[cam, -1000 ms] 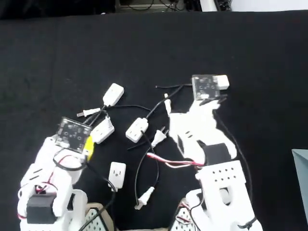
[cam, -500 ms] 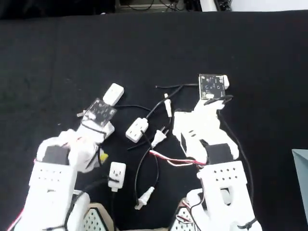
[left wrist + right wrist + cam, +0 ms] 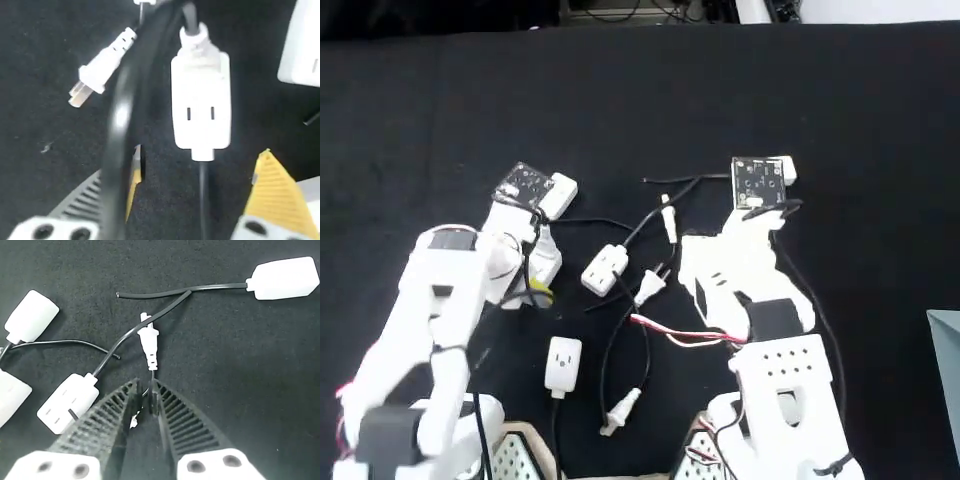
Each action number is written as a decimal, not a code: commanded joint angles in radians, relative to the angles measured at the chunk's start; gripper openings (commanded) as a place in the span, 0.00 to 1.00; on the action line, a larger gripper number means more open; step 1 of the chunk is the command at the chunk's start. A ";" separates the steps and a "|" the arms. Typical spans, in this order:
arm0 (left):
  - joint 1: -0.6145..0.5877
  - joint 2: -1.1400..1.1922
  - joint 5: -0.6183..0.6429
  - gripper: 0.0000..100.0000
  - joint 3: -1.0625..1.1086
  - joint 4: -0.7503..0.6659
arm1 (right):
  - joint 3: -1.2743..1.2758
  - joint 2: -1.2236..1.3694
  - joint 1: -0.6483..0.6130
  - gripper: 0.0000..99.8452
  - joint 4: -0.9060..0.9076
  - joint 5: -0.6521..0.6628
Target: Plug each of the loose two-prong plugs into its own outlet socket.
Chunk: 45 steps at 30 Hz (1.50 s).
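Left jaws stand wide apart with nothing in them, hanging low over an outlet socket. It lies flat on the table, slots up, with its long axis running straight out from between them. Just beside it lies a loose plug, its prongs slanting back toward that arm. Right jaws are pinched almost together on nothing, well above the thin cord trailing from a second plug, whose body points directly away from them. A second socket lies near, off to one side of those jaws, so I'd guess that plug has to swing round to face it.
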 commanded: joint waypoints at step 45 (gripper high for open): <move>-0.041 0.436 0.094 0.03 -0.774 -0.029 | 0.007 -0.015 0.011 0.04 -0.020 -0.003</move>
